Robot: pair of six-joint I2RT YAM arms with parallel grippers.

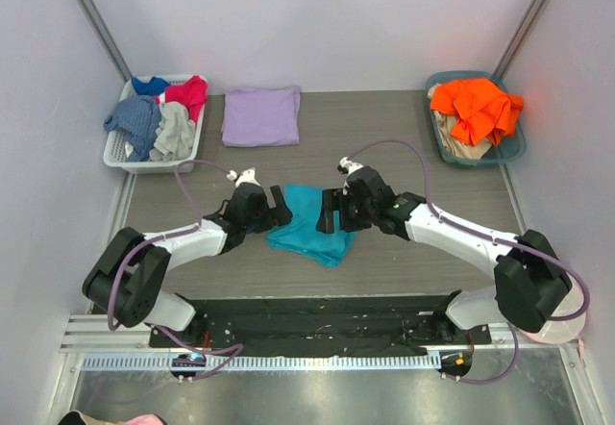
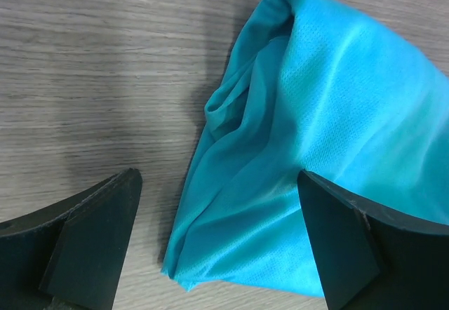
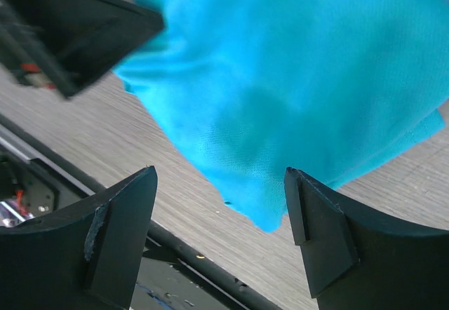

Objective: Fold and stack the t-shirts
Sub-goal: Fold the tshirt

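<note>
Left gripper (image 1: pixel 277 208) and right gripper (image 1: pixel 331 213), both with jaws apart and empty, flank the bunched teal t-shirt (image 1: pixel 309 231); each should pinch an outer edge cleanly.

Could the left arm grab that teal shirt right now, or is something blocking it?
Probably yes: the left gripper is open right at the edge of the teal t-shirt, one finger over the cloth, with nothing between. The right gripper sits on the far side.
</note>
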